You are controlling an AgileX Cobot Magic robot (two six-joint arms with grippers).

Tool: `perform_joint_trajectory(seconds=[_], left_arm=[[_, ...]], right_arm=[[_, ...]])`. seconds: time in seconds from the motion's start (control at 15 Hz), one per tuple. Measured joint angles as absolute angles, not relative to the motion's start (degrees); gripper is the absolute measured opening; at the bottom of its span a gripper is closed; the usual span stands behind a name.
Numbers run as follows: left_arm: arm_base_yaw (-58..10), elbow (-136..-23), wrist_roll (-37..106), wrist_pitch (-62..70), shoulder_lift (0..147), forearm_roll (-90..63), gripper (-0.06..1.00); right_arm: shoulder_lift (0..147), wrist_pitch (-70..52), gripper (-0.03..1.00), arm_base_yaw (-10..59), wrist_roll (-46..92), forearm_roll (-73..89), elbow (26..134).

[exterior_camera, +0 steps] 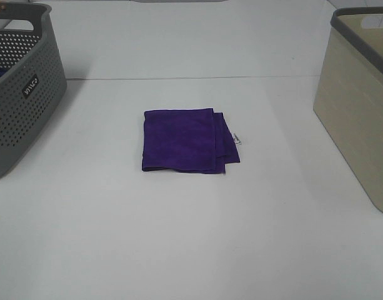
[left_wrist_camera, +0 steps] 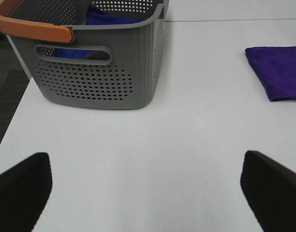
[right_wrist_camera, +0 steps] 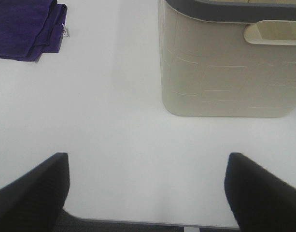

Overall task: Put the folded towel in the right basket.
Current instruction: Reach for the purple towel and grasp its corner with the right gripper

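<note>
One folded purple towel [exterior_camera: 185, 140] lies on the table [exterior_camera: 179, 244] between two baskets: one grey basket [exterior_camera: 19, 106] to its left, one beige basket [exterior_camera: 357, 119] to its right. The left gripper [left_wrist_camera: 147, 191] and right gripper [right_wrist_camera: 147, 191] have fingers spread wide

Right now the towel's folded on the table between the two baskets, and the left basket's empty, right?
Not empty: the left wrist view shows blue cloth inside the left basket. The rest holds: the towel lies folded on the table between it and the right basket.
</note>
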State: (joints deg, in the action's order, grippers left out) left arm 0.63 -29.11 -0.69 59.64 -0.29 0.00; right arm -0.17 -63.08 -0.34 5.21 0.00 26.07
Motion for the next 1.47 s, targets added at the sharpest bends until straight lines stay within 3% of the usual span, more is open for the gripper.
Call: perform_joint_trajectory(seconds=[1.27,1.47], left_arm=[[0.6,-29.1,-0.7,59.6,-0.3,0.0,0.99],[0.6,-29.1,-0.7,59.6,-0.3,0.0,0.99]], right_arm=[[0.4,-63.1,0.85,-0.3,6.2,-0.3,26.3],[13.3,-65.0,0.85,-0.3,6.2,-0.3,31.9]])
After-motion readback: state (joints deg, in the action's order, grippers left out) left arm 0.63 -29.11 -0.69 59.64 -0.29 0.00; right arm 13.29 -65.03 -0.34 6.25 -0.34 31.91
